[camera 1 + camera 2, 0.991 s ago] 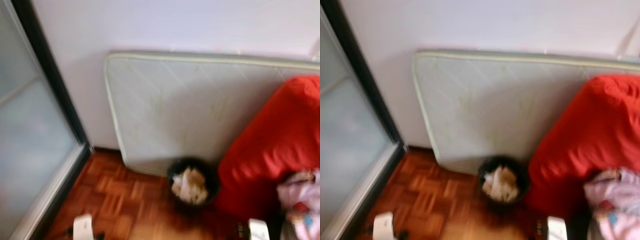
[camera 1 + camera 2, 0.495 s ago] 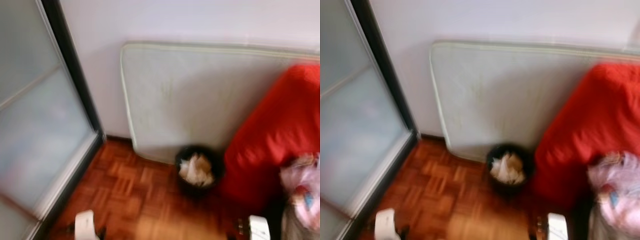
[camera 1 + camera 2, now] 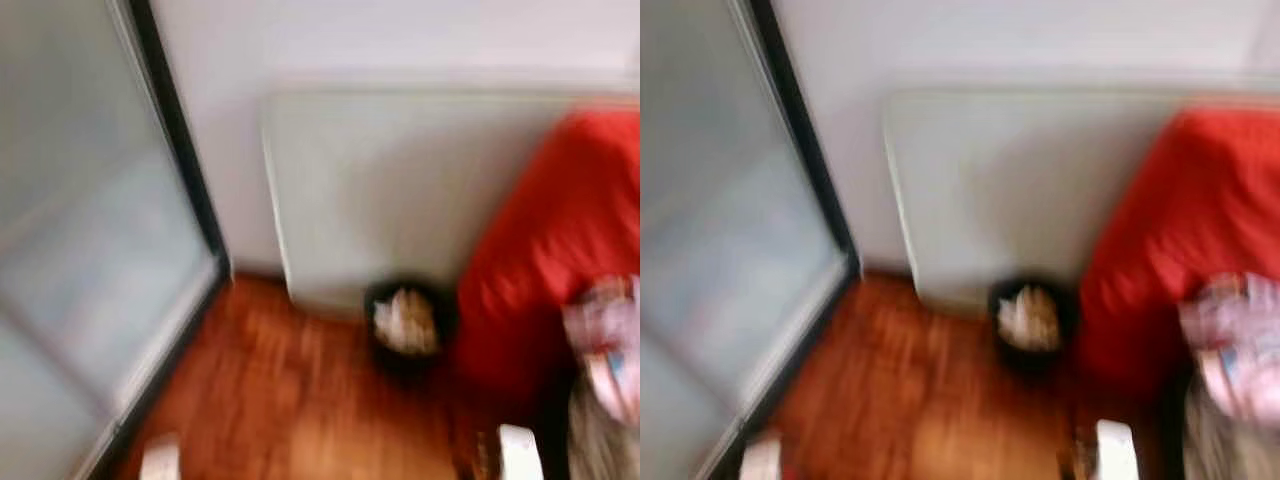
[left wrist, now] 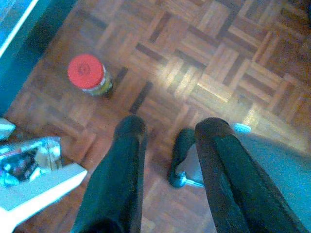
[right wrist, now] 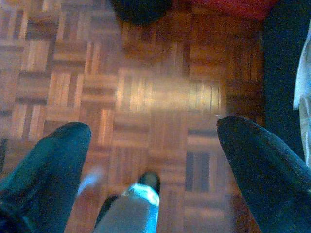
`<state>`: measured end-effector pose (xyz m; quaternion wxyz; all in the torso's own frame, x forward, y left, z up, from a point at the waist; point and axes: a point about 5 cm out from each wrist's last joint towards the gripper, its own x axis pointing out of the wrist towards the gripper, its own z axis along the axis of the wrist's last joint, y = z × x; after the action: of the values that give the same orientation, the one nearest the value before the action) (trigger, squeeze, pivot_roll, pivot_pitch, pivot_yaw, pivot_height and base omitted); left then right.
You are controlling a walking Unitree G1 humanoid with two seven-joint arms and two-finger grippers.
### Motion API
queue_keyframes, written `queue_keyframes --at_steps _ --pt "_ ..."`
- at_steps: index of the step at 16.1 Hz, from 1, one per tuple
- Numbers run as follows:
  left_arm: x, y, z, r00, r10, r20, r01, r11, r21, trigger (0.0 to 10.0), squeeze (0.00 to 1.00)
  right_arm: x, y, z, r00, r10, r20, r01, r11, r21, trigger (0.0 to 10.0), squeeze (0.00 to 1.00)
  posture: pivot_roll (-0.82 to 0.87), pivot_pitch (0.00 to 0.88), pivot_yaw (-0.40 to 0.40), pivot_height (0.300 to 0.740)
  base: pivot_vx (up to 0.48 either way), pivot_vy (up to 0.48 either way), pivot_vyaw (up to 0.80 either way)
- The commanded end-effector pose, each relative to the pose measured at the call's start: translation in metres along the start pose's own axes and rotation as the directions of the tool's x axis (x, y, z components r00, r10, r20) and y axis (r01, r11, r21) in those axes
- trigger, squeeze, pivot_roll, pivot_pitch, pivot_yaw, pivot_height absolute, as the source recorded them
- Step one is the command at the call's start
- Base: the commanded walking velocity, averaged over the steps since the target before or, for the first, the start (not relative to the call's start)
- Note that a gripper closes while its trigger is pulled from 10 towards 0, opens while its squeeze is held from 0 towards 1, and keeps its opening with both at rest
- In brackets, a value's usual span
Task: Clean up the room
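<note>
Left wrist | left fingers point(image 4: 167, 145) apart | red-lidded jar point(image 4: 90, 75) beyond | right fingers point(image 5: 153, 141) apart

The left gripper point(image 4: 165, 174) has two long, rounded black fingers point(image 4: 119, 184) with a dull sheen. The right gripper point(image 5: 153, 170) has the same black fingers point(image 5: 257, 165), faintly textured. Blurred pale arm parts point(image 3: 518, 452) show in the head views. A grey leg ends in a black foot point(image 4: 182, 153).
</note>
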<state>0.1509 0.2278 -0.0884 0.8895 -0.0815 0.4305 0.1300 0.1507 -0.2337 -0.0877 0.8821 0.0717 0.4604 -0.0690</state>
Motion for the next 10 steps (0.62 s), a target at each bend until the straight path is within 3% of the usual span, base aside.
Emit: queue_keyframes --at_steps 1,8,9,10 --pt "0.003 -0.002 0.015 0.999 -0.009 0.042 0.009 1.000 0.001 10.0 0.00 0.001 0.002 0.002 1.000 0.006 -0.002 -0.006 1.000 0.011 10.0 0.00 0.08 0.000 0.007 0.740 0.000 0.000 -0.51" --pt "0.004 -0.008 0.010 1.000 -0.019 0.009 0.019 0.999 0.033 10.0 0.00 0.001 0.001 0.001 1.000 0.013 -0.018 -0.013 1.000 -0.008 10.0 0.00 0.07 0.000 0.008 0.740 0.000 0.000 -0.77" --pt "0.004 -0.011 0.011 0.999 -0.037 0.007 0.036 0.997 0.068 10.0 0.00 0.001 0.001 0.001 1.000 0.013 -0.021 -0.013 1.000 -0.012 10.0 0.00 0.07 0.000 0.005 0.740 0.000 0.000 -0.76" --pt "0.005 -0.017 0.012 0.996 -0.088 -0.018 0.090 0.978 0.191 10.0 0.00 0.001 0.001 0.000 1.000 0.016 -0.026 -0.017 0.999 -0.031 10.0 0.00 0.08 0.000 0.005 0.740 0.000 0.000 -0.76"
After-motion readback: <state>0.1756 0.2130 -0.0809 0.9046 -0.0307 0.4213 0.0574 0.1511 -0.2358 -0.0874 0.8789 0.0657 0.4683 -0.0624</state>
